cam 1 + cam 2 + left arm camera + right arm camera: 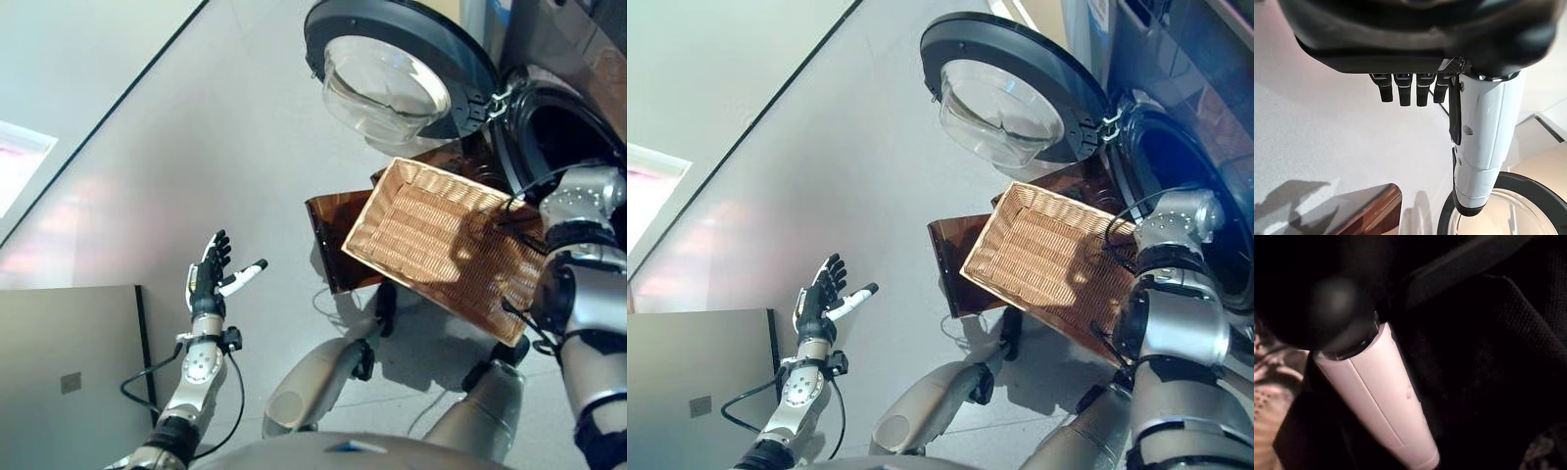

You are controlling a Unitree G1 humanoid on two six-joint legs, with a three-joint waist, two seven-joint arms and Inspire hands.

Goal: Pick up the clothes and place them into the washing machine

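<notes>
Right now I have the wicker basket (446, 245) sitting on a brown stool (338, 240) just in front of the washing machine (1176, 147), and I judge that placement is deliberate: it puts the laundry close to the drum opening, so an arm needs only a short reach from one to the other. The basket looks empty in both eye views; I see bare weave across its whole floor. The round glass door (392, 83) hangs swung wide open to the robot's left of the opening, well clear of the path into the drum.

My right arm (1171, 245) passes over the basket's far corner and goes into the dark drum, so the right hand (1376, 401) is out of sight from the head. Its wrist view shows the white-covered thumb against dark textured fabric, which I take to be the clothes (1508, 342), lying inside the drum beside the hand. The other fingers are lost in the dark, so I cannot tell whether that hand is clamped on the cloth or has let go.

My left hand (209, 274) is held up over the bare floor (196, 117), well apart from the basket, fingers straight and spread, thumb out to the side, holding nothing; I read it as parked out of the way
</notes>
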